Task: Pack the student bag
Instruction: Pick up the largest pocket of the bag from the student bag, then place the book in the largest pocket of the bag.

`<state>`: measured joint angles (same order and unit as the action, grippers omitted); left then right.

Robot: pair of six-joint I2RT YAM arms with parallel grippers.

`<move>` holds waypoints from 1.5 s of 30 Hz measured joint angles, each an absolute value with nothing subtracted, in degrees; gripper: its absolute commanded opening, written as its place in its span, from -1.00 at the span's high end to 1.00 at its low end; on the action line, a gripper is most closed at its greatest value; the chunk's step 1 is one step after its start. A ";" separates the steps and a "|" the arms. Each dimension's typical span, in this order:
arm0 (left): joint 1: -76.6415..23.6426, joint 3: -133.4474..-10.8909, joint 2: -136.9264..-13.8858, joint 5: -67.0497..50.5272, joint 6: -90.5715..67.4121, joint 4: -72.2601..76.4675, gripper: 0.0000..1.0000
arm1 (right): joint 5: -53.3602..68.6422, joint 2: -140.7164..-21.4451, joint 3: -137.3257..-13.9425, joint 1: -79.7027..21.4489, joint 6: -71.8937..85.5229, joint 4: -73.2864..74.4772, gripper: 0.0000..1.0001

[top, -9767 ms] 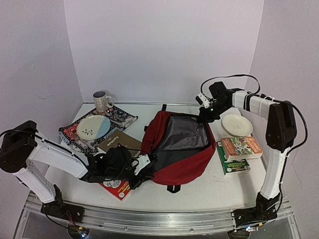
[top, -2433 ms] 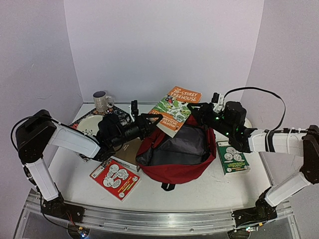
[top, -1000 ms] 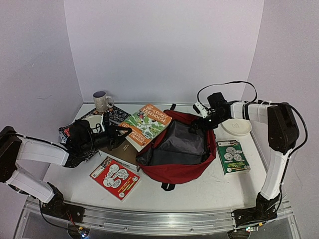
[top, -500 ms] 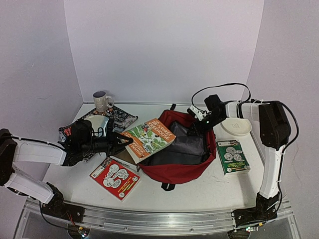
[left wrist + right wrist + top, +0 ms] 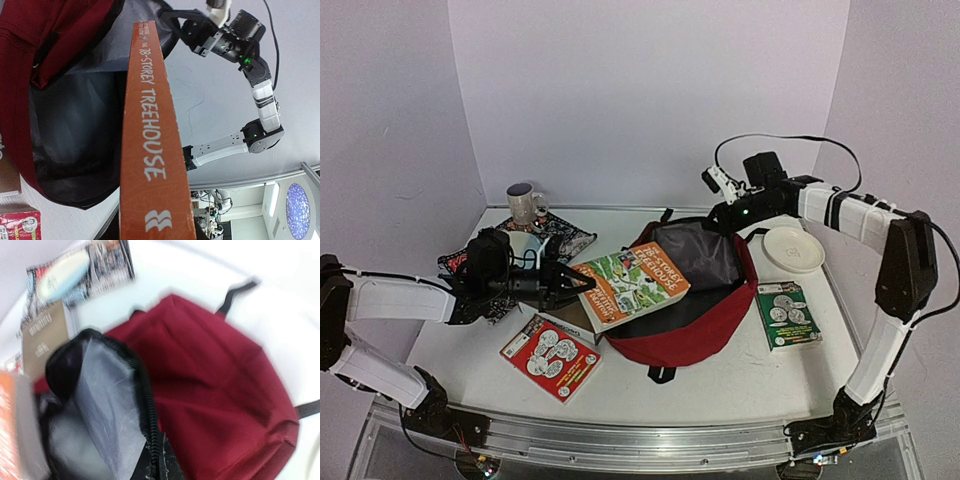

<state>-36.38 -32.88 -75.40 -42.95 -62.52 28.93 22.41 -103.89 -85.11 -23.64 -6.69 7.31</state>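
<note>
The student bag (image 5: 705, 320) is a dark red backpack lying mid-table with its grey-lined mouth open. My right gripper (image 5: 720, 220) is shut on the zip edge at the bag's far rim and holds it raised. In the right wrist view, the black fingertips (image 5: 161, 462) pinch the zip between the red cloth (image 5: 220, 390) and the grey lining (image 5: 100, 390). My left gripper (image 5: 572, 284) is shut on an orange-spined "78-Storey Treehouse" book (image 5: 632, 286). The book's far end reaches over the bag's mouth. In the left wrist view, the spine (image 5: 150, 125) hides my fingers.
A red book (image 5: 552, 357) and a brown notebook (image 5: 582, 322) lie left of the bag. A green book (image 5: 786, 315) and a white plate (image 5: 795, 250) are on its right. A mug (image 5: 526, 205), a patterned mat (image 5: 565, 236) and a plate (image 5: 525, 245) stand at the back left.
My right gripper has shut on the bag's far rim and lifted it up and back. My left gripper has carried the book to the right, over the bag's mouth.
</note>
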 measured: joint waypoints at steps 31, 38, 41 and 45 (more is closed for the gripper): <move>-40.95 -43.90 -93.93 -30.97 -68.70 27.61 1.00 | 5.96 -79.85 -64.22 -38.46 5.26 -16.80 1.00; -41.16 -45.69 -95.40 -27.66 -71.09 27.47 1.00 | 4.10 -72.83 -60.58 -38.78 8.06 -23.28 1.00; -41.69 -45.69 -95.59 -26.23 -71.89 27.53 1.00 | 4.50 -72.95 -60.35 -39.27 8.85 -24.07 1.00; -42.40 -46.02 -95.96 -25.09 -73.61 29.64 1.00 | 5.02 -73.53 -59.39 -40.67 9.83 -25.40 1.00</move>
<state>-42.40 -46.02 -95.96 -25.09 -73.61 29.64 5.02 -73.53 -59.39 -40.67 9.83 -25.40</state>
